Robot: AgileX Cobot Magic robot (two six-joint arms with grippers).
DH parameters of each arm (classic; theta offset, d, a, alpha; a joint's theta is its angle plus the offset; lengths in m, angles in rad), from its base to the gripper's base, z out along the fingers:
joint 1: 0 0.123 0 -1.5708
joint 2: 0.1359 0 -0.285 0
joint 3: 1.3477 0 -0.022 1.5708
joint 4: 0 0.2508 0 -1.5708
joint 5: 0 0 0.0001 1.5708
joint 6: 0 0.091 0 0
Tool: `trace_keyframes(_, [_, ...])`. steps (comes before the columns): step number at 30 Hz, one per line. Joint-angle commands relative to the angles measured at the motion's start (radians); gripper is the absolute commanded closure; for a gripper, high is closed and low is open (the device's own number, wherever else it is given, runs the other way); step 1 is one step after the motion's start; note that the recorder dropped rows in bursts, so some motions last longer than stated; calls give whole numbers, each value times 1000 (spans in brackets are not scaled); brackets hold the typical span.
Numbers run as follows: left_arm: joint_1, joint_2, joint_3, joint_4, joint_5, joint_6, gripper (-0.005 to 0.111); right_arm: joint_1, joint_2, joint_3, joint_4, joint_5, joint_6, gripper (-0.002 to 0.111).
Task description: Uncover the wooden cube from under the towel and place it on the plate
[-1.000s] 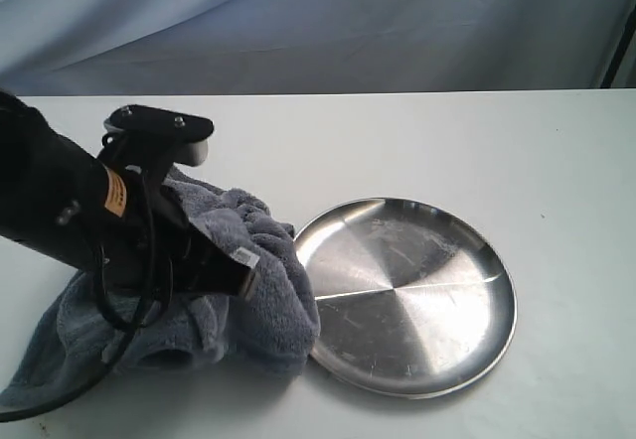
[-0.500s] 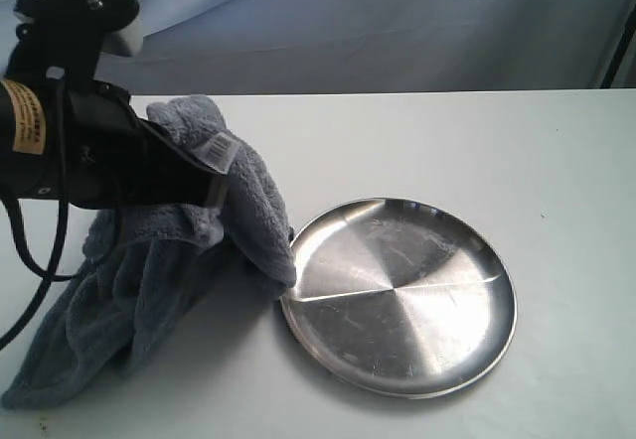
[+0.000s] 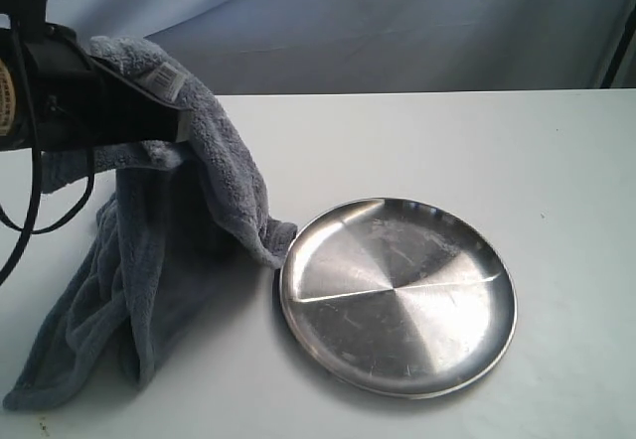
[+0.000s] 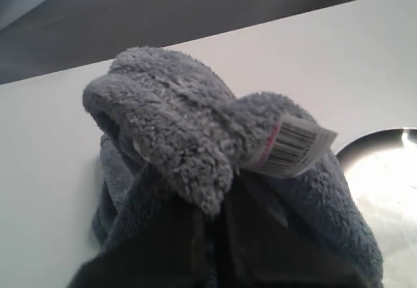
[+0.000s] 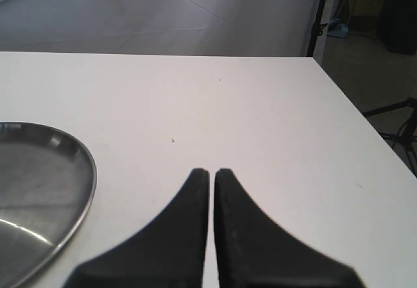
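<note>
Left hand (image 4: 210, 236) buried in towel (image 4: 176, 138) (fingertips unseen), plate (image 5: 39, 184) edge-cropped

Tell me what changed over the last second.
The left gripper, shut on the towel, rose up and leftward in the exterior view, hauling the towel off the table so it now hangs, lower end still down. The plate stayed put.

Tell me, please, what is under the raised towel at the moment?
Beneath the towel held up by the left gripper, only bare table and shadow show. No wooden cube is visible; the folds hanging down to the table at its lower end could hide it.
</note>
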Motion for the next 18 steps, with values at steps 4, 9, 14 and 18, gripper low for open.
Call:
trace_keyframes(4, [-6, -10, -6, 195, 148, -159, 107, 0, -6, 3, 0, -1, 1, 105])
trace_keyframes(9, [-4, -10, -6, 234, 265, -184, 107, 0, -6, 3, 0, -1, 1, 105])
trace_keyframes(14, [-4, -10, -6, 250, 341, -209, 107, 0, -6, 3, 0, -1, 1, 105])
trace_keyframes(18, [-4, -10, -6, 272, 417, -213, 107, 0, -6, 3, 0, -1, 1, 105])
